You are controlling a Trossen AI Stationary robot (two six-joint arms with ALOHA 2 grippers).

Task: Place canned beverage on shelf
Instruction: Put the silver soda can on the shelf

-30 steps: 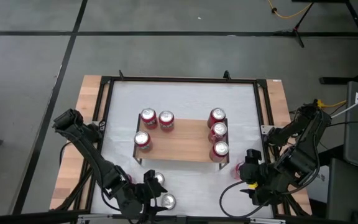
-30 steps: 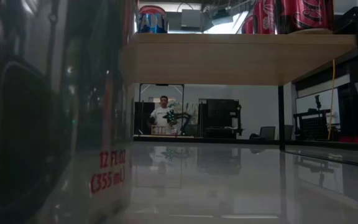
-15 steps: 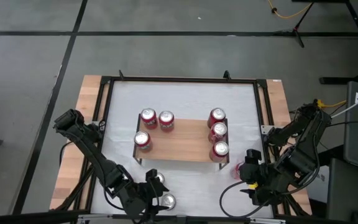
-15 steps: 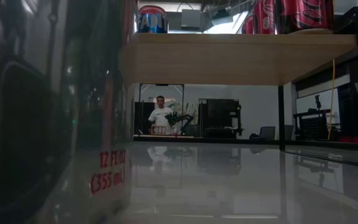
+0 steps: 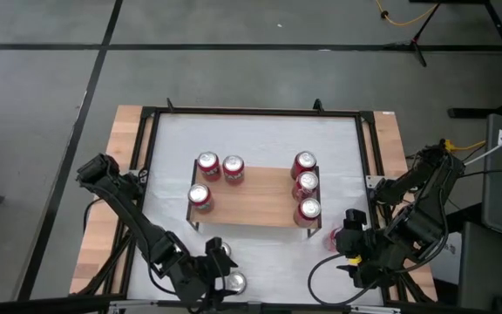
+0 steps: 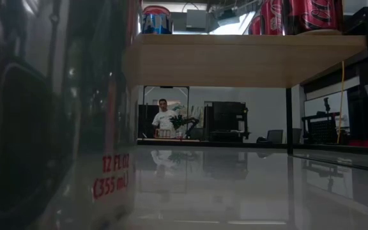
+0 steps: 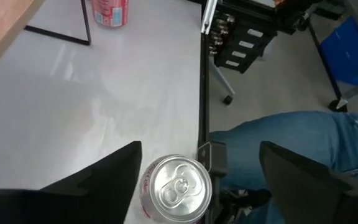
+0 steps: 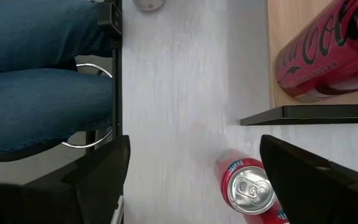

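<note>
Can [image 7: 176,189] upright on bench [image 7: 104,106]; my left jaws [image 7: 197,180] wide, still above and short of it. Right jaws [image 8: 191,168] wide over another can [image 8: 248,186].

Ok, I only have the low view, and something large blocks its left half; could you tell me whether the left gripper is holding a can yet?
Observer: Not yet. The left gripper is open, with an upright can on the table below and beyond its fingertips.
Operator: And the right arm?
Observer: The right gripper is open too, above a second can standing near the shelf leg.
Operator: Is there room on the shelf?
Observer: Yes. A left trio and a right trio leave its middle bare.
</note>
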